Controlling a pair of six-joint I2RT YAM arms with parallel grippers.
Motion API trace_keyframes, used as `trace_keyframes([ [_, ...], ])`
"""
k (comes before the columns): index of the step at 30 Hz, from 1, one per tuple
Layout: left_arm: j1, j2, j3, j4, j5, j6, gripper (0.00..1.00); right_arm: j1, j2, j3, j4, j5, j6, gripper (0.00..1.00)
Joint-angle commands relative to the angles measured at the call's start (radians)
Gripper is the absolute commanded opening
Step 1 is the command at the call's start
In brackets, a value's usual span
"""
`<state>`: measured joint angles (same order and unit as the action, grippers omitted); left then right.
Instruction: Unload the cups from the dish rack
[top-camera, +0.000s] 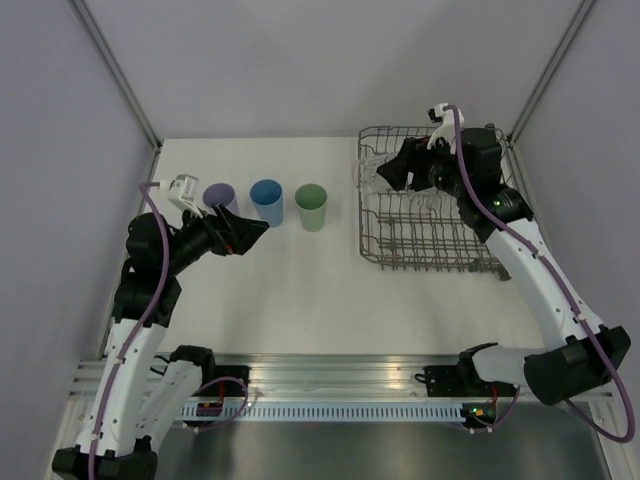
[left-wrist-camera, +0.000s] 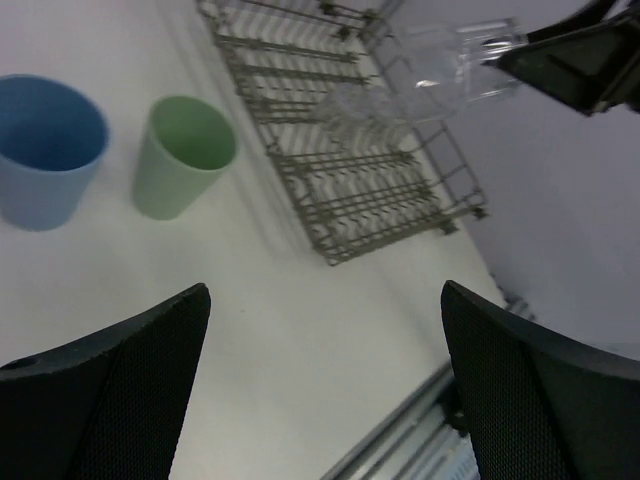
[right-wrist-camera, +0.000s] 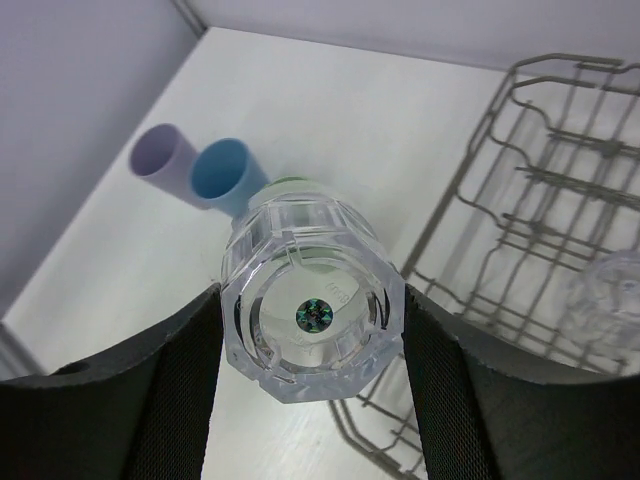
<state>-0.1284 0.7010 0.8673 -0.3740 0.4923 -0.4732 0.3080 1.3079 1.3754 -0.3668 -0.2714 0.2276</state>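
Left gripper (top-camera: 255, 232) is nearest: jaws fully spread, holding nothing, high over the table (top-camera: 300, 290) just beside the lavender tumbler (top-camera: 220, 197). It is still on the move.

Beyond it, the lavender tumbler, blue tumbler (top-camera: 266, 201) and green tumbler (top-camera: 311, 207) stand upright in a row, mouths up, well apart from the rack (top-camera: 420, 245). The row's right end has bare table, the likely set-down spot.

Further back, the right gripper (right-wrist-camera: 312, 300) is closed across the faceted wall of a clear glass (right-wrist-camera: 300, 240), held in the air over the rack's left edge. Pinching the wall leaves base and rim unobstructed for placement. The glass's long axis runs roughly along the fingers: base toward the wrist, mouth away, slanting down toward the tumblers. It needs turning upright before release.

Another glass (right-wrist-camera: 610, 290) lies in the rack.
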Motion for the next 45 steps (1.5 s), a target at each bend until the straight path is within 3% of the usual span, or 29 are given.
trace_keyframes([
  [1, -0.022, 0.054, -0.027, 0.367, 0.316, -0.261, 1.00, -0.001, -0.110, -0.117, 0.234, -0.187, 0.163, 0.35],
  [6, -0.143, 0.097, -0.077, 0.747, 0.316, -0.482, 1.00, -0.001, -0.229, -0.269, 0.498, -0.354, 0.387, 0.34],
  [9, -0.235, 0.132, -0.079, 0.840, 0.238, -0.545, 1.00, 0.003, -0.260, -0.352, 0.717, -0.414, 0.541, 0.34],
  [17, -0.385, 0.238, -0.077, 1.090, 0.184, -0.645, 0.95, 0.065, -0.280, -0.463, 0.914, -0.442, 0.714, 0.34],
  [25, -0.439, 0.278, -0.071, 1.135, 0.155, -0.644, 0.77, 0.098, -0.279, -0.503, 1.014, -0.443, 0.766, 0.34],
  [28, -0.448, 0.284, -0.070, 1.147, 0.149, -0.636, 0.64, 0.117, -0.277, -0.515, 1.025, -0.436, 0.767, 0.34],
  [29, -0.451, 0.284, -0.070, 1.149, 0.143, -0.634, 0.52, 0.120, -0.274, -0.516, 1.023, -0.431, 0.765, 0.34],
  [30, -0.453, 0.285, -0.068, 1.149, 0.141, -0.631, 0.47, 0.120, -0.276, -0.522, 1.025, -0.427, 0.762, 0.34],
  [34, -0.465, 0.295, -0.059, 1.138, 0.138, -0.622, 0.42, 0.128, -0.279, -0.533, 1.029, -0.422, 0.754, 0.34],
  [38, -0.479, 0.307, -0.037, 1.088, 0.135, -0.595, 0.13, 0.131, -0.291, -0.529, 0.996, -0.411, 0.727, 0.34],
  [40, -0.491, 0.305, -0.018, 1.005, 0.121, -0.549, 0.04, 0.131, -0.298, -0.529, 0.993, -0.411, 0.720, 0.34],
  [42, -0.505, 0.302, 0.002, 0.925, 0.095, -0.498, 0.02, 0.131, -0.305, -0.527, 0.968, -0.408, 0.693, 0.34],
  [44, -0.513, 0.293, 0.006, 0.890, 0.074, -0.455, 0.02, 0.131, -0.308, -0.524, 0.921, -0.408, 0.665, 0.38],
  [45, -0.514, 0.289, 0.012, 0.845, 0.068, -0.440, 0.02, 0.131, -0.311, -0.523, 0.896, -0.401, 0.649, 0.55],
])
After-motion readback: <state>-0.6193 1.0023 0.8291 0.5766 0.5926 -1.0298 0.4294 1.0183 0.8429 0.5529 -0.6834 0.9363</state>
